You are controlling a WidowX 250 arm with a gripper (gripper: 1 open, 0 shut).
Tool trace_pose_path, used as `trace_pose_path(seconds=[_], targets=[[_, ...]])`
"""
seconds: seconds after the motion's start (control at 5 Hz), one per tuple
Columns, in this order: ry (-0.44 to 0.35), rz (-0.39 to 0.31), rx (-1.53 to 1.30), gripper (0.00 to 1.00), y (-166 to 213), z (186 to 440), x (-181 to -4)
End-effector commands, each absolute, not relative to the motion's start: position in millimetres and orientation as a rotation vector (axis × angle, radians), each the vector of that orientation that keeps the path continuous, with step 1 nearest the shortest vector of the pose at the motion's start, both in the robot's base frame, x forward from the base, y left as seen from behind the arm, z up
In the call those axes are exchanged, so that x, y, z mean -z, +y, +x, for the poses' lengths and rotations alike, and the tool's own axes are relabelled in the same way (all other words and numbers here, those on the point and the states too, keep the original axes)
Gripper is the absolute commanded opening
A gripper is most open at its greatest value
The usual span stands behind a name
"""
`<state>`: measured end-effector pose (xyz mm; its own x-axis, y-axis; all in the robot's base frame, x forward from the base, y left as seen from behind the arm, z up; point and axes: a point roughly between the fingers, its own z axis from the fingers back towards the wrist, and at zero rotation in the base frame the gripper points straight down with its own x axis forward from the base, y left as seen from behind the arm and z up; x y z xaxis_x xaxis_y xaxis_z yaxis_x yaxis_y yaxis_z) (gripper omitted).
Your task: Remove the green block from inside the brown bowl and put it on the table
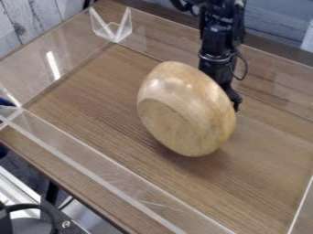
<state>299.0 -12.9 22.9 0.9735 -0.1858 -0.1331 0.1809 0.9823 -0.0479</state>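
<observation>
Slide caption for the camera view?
Gripper shut on tipped-up brown bowl, underside facing camera, above the table; green block unseen.

Clear acrylic walls point(73, 151) caught pale glare along their edges, and a small clear bracket point(112, 25) stood at the upper left. Behind it ran whitish planks point(31, 23), possibly a wall. Dark cables point(25, 219) curled at the lower left.
</observation>
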Motion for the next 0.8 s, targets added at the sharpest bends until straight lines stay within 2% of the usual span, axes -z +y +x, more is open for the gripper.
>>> trace_pose_path(seconds=[0.0, 0.4, 0.6], targets=[[0.055, -0.036, 0.169, 0.0, -3.9, 301.2, -54.8], [0.017, -0.027, 0.084, 0.0, 30.8, 302.3, -74.2], [0.019, -0.018, 0.048, 0.0, 56.5, 301.6, -71.8]])
